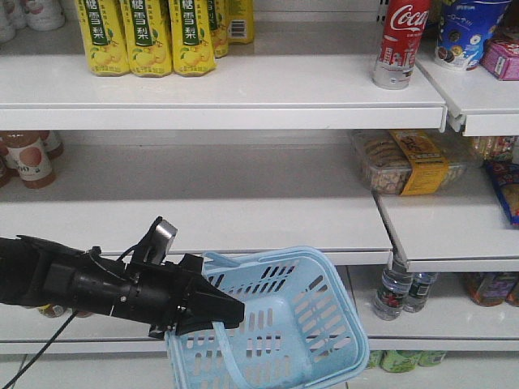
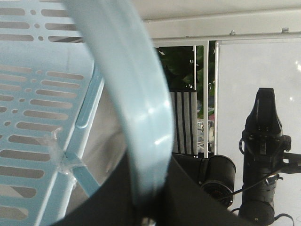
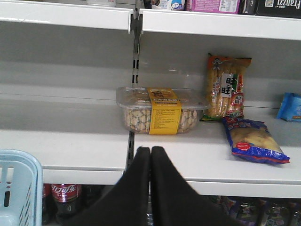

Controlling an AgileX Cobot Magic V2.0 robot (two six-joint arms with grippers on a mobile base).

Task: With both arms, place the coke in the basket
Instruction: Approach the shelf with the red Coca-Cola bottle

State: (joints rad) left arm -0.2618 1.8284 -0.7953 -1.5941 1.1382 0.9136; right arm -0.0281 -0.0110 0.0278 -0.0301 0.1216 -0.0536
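Note:
The coke [image 1: 400,40], slim and red with white script, stands upright at the right end of the top shelf. Lower down, in front of the shelves, the light blue basket [image 1: 320,324] hangs tilted from my left gripper [image 1: 229,312]. In the left wrist view the left gripper [image 2: 148,190] is shut on the basket's loop handle [image 2: 141,108], with the slotted basket wall [image 2: 33,117] to the left. My right gripper [image 3: 150,150] is shut with nothing in it, level with the middle shelf. It is not visible in the front view.
Yellow drink bottles [image 1: 146,36] line the top shelf on the left. A clear snack box with a yellow band [image 3: 160,110] and snack bags [image 3: 251,139] lie on the middle shelf. Dark cola bottles [image 3: 63,197] stand below. The basket corner [image 3: 16,188] shows beside the right gripper.

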